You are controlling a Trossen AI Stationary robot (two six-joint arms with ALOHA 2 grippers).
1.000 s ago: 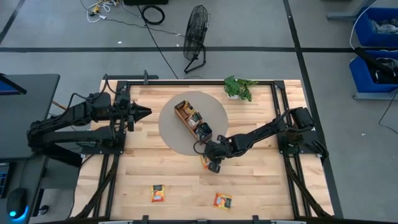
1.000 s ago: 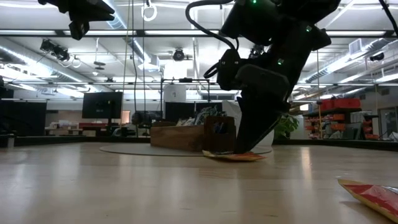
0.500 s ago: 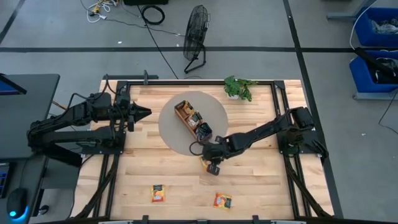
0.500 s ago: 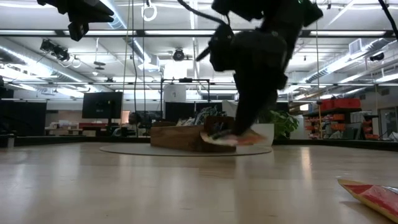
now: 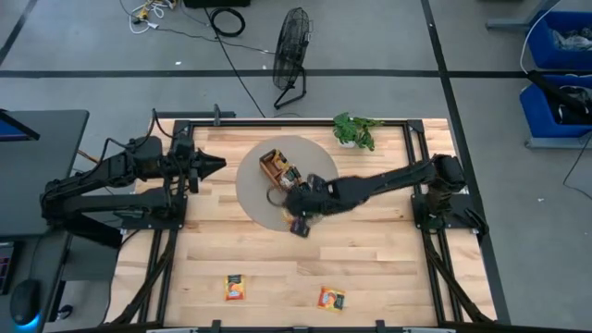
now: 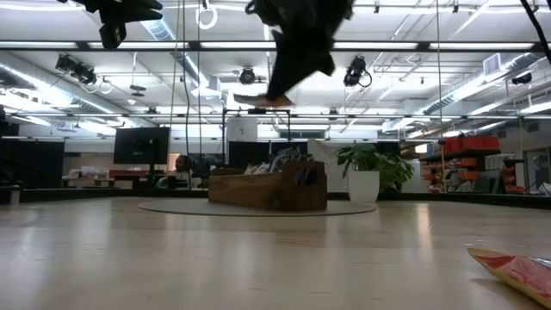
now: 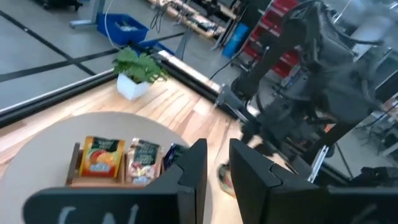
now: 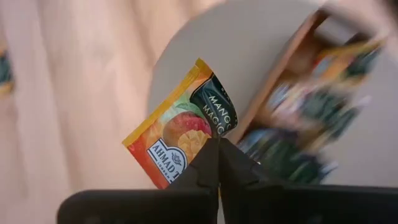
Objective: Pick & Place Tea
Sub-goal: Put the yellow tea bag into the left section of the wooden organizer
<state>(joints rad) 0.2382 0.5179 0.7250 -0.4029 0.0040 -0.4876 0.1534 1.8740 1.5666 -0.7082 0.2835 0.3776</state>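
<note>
Held sachet: orange tea sachet (image 8: 180, 134) pinched by one corner between the right gripper (image 5: 298, 220) fingers, lifted over the round mat (image 5: 254, 199), beside the wooden tray (image 5: 277, 171).
Right fingers: clenched on the sachet.
Tray: holds several sachets standing in its compartments.
Table (image 5: 388, 268): two more orange sachets (image 5: 235, 287) near the front edge.
Left gripper (image 7: 214, 162): raised near the left edge; fingers slightly apart, holding nothing.

Four cameras, one table
Overhead looks straight down; low camera sights level across; both wrist cameras sit close. All share the wooden tray (image 5: 287, 179).
</note>
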